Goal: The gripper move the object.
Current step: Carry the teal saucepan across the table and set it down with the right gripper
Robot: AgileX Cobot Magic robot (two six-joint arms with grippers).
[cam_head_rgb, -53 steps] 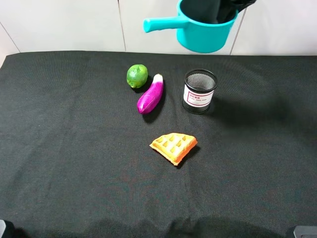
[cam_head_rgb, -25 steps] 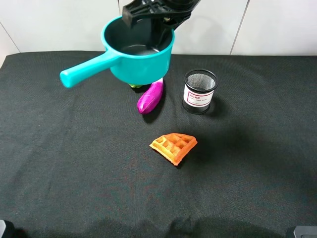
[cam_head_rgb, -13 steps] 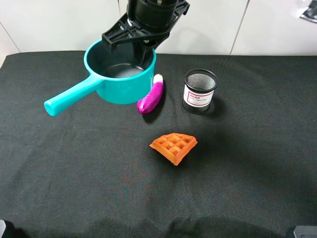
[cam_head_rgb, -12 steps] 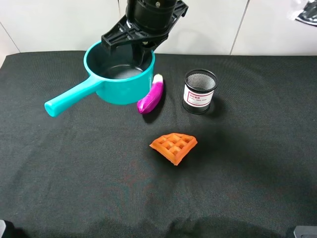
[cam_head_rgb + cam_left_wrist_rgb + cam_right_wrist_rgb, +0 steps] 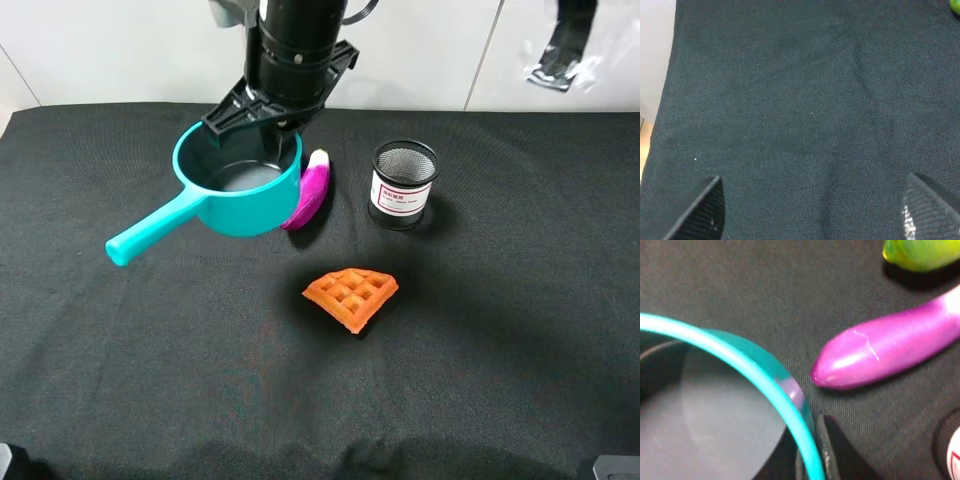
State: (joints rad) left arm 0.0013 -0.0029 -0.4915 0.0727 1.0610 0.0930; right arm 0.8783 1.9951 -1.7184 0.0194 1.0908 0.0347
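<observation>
The teal saucepan (image 5: 240,190) has a grey inside and a long handle (image 5: 150,226) that points to the front left. It hangs in the air, well clear of the black cloth. My right gripper (image 5: 272,138) reaches down from the back, across the middle, and is shut on the pan's far rim. In the right wrist view the teal rim (image 5: 747,360) runs between the jaws, with one black finger (image 5: 826,452) outside it. My left gripper (image 5: 812,210) is open and empty over bare cloth.
A purple toy eggplant (image 5: 310,190) lies on the cloth, partly hidden by the raised pan in the exterior view, and also shows in the right wrist view (image 5: 890,352). A green lime (image 5: 920,252) lies behind it. A black mesh cup (image 5: 403,185) stands to the right. An orange waffle (image 5: 350,295) lies in front.
The right gripper has carried the saucepan from high at the back right, leftward and down, to a spot beside the eggplant. The pan now hides the lime in the exterior view.
</observation>
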